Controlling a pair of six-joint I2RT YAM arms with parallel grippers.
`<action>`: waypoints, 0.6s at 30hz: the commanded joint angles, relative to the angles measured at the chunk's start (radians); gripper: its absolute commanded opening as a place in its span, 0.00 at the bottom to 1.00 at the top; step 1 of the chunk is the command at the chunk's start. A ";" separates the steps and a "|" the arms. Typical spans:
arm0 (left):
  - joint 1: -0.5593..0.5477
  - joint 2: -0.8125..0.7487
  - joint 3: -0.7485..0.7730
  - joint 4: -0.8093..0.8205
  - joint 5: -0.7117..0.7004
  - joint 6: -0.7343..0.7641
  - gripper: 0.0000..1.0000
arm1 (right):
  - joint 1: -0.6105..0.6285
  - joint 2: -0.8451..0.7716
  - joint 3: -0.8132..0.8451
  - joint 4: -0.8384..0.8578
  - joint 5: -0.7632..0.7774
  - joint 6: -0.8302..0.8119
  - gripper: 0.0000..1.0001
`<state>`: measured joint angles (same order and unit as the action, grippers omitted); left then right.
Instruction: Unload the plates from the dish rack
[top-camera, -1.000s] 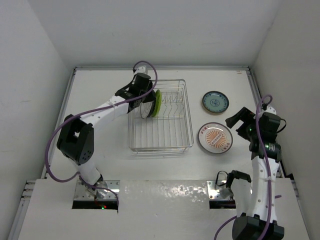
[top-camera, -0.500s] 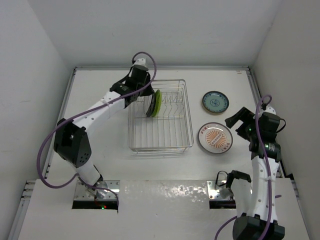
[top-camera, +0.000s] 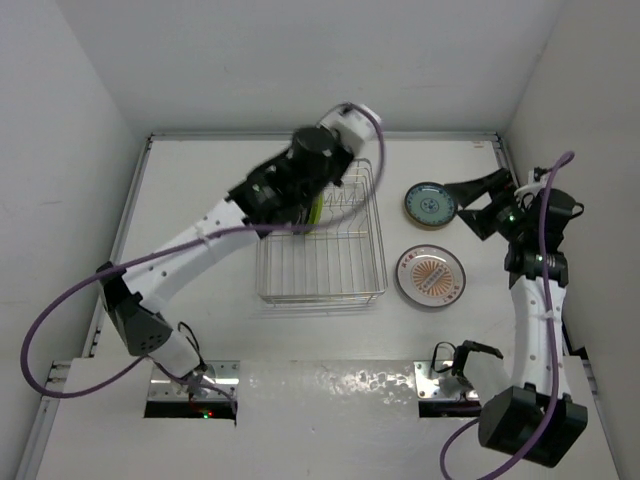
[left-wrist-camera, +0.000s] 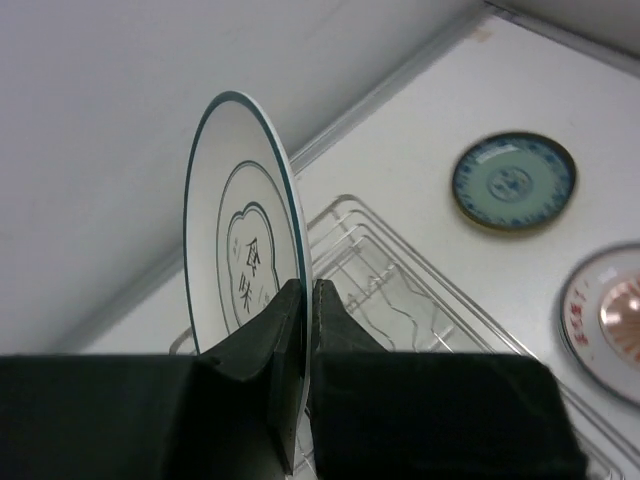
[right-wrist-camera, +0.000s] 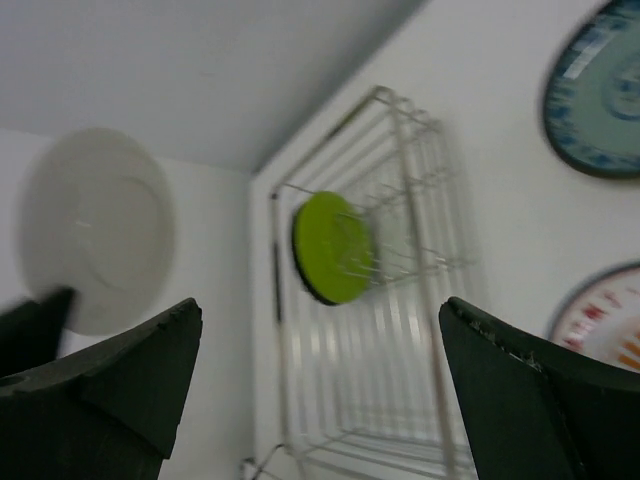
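So the left claw (left-wrist-camera: 305, 300) is pinching the white teal-rimmed plate (left-wrist-camera: 235, 250) upright, above the dish rack (top-camera: 325, 296). The lime plate (right-wrist-camera: 333, 247) sits inside the rack, and the right claw (right-wrist-camera: 320, 310) is spread wide off to its right.

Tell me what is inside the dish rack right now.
One lime green plate stands on edge in the dish rack. In the top view the left arm covers the rack's far corner, so anything there is hidden.
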<state>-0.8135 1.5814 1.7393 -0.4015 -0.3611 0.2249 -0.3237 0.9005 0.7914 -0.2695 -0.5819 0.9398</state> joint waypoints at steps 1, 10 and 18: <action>-0.180 -0.043 -0.133 0.200 -0.211 0.416 0.00 | 0.008 0.055 0.091 0.346 -0.202 0.304 0.99; -0.475 0.043 -0.350 0.521 -0.413 0.876 0.00 | 0.049 0.083 0.361 -0.266 -0.013 -0.140 0.96; -0.596 0.132 -0.311 0.567 -0.403 0.964 0.00 | 0.124 0.064 0.081 -0.091 -0.157 -0.125 0.86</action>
<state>-1.3602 1.6978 1.3643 0.0380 -0.7261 1.1004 -0.2363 0.9249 0.9173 -0.4004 -0.6720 0.8436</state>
